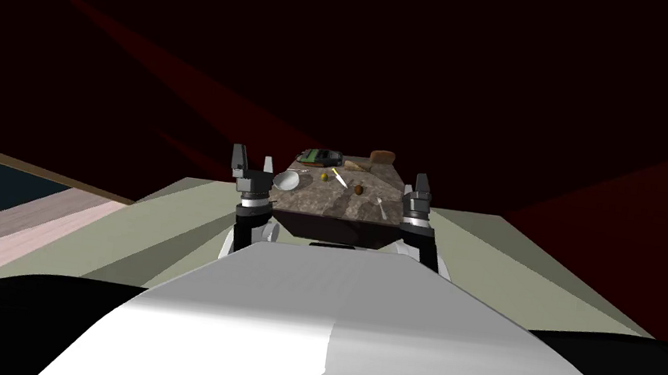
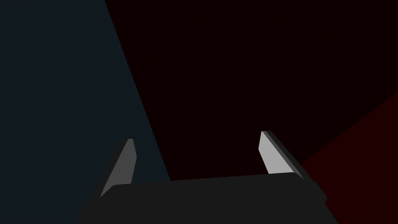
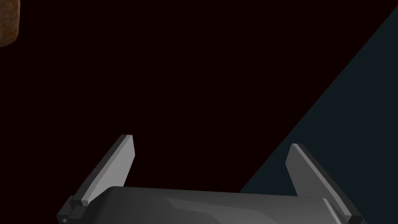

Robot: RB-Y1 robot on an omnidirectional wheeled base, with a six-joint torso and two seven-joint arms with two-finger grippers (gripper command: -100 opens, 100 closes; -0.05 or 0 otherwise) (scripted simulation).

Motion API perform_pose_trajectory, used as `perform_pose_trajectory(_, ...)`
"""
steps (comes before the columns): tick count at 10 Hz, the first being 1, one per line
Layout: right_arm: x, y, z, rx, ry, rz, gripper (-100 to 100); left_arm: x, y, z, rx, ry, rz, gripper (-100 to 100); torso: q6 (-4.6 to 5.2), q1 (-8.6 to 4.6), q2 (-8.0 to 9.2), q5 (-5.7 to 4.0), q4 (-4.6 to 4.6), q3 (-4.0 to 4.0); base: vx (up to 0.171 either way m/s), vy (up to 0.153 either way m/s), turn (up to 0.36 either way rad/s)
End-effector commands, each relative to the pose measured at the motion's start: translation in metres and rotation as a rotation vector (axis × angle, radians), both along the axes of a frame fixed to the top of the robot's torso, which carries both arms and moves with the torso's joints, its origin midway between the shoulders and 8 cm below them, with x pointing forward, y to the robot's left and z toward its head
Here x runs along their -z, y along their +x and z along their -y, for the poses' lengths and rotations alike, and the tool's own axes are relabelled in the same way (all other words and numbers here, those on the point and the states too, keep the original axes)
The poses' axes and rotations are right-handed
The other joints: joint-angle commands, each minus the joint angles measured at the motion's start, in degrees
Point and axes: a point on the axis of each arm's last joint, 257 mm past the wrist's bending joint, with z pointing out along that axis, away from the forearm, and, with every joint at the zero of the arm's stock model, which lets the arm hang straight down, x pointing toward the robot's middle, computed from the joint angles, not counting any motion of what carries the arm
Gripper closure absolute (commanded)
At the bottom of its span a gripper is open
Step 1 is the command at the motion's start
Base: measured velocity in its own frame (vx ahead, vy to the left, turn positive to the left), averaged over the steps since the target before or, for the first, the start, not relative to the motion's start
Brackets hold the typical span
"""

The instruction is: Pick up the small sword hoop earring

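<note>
Grey blade fingers (image 2: 124, 165) of your left gripper (image 2: 197, 136) stand spread wide with nothing between them. Your right gripper (image 3: 210, 140) matches it: both fingers (image 3: 116, 163) are parted and hold nothing. Well apart from them, out past one finger, you can see the edge of a rough brown lump (image 3: 7, 23).

In the head view, both grippers are raised at mid-frame. The left gripper (image 1: 252, 157) is left of centre, and the right gripper (image 1: 422, 183) is right of centre. They flank the near corners of a table (image 1: 322, 205) with a mottled stone top.

A shallow silvery bowl (image 1: 286, 180) sits at the table's left edge, just beside the left gripper. Behind it, toward the far left of the top, is a green toy car (image 1: 320, 155), too small for you to read any marking on it. A brown loaf (image 1: 382, 157) lies at the far right.

A yellow bead-like bit (image 1: 323, 176), a white blade-shaped piece (image 1: 339, 178) and a small brown nut-like thing (image 1: 359, 189) sit near the middle. The earring (image 1: 381, 202) looks to be the tiny silvery sliver on the right front part of the top. It is near the right gripper but apart from it.
</note>
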Motion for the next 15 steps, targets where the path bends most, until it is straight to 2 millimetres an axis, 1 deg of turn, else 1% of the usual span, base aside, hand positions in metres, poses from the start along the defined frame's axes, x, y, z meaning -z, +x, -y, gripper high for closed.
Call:
perform_pose_trajectory(1,0.012,0.002,0.008,0.006,-0.018,-0.044,-100,0.000,0.000,0.000,0.000,0.000,0.000,0,0.00,0.00,0.00,0.00,0.00,0.00,-0.018,-0.010,0.175)
perform_pose_trajectory(4,0.039,0.006,0.029,0.032,-0.045,-0.144,-100,0.000,0.000,0.000,0.000,0.000,0.000,0,-0.01,-0.13,0.15,-0.03,0.03,0.09,-0.043,-0.026,0.194)
perform_pose_trajectory(6,0.064,0.006,0.051,0.061,-0.065,-0.235,-100,0.000,0.000,0.000,0.000,0.000,0.000,0,-0.02,-0.14,0.21,-0.03,0.05,0.12,-0.057,-0.029,0.249)
perform_pose_trajectory(8,0.090,0.004,0.078,0.096,-0.087,-0.335,-100,0.000,0.000,0.000,0.000,0.000,0.000,0,-0.01,-0.17,0.26,-0.03,0.06,0.15,-0.076,-0.029,0.292)
perform_pose_trajectory(9,0.092,0.004,0.078,0.097,-0.085,-0.342,-100,0.000,0.000,0.000,0.000,0.000,0.000,0,-0.01,-0.16,0.29,-0.04,0.06,0.17,-0.055,-0.020,0.118)
perform_pose_trajectory(11,0.119,-0.003,0.109,0.138,-0.106,-0.449,-100,0.000,0.000,0.000,0.000,0.000,0.000,0,-0.01,-0.15,0.17,-0.03,0.04,0.10,-0.053,-0.014,0.299)
perform_pose_trajectory(12,0.122,-0.003,0.110,0.141,-0.103,-0.460,-100,0.000,0.000,0.000,0.000,0.000,0.000,0,-0.04,-0.12,0.19,-0.03,0.04,0.11,-0.042,-0.018,0.122)
perform_pose_trajectory(14,0.149,-0.014,0.144,0.187,-0.121,-0.576,-100,0.000,0.000,0.000,0.000,0.000,0.000,0,-0.01,-0.15,0.11,-0.03,0.03,0.07,-0.050,-0.010,0.288)
perform_pose_trajectory(15,0.152,-0.014,0.145,0.190,-0.119,-0.585,-100,0.000,0.000,0.000,0.000,0.000,0.000,0,-0.02,-0.13,0.18,-0.03,0.04,0.11,-0.049,-0.009,0.137)
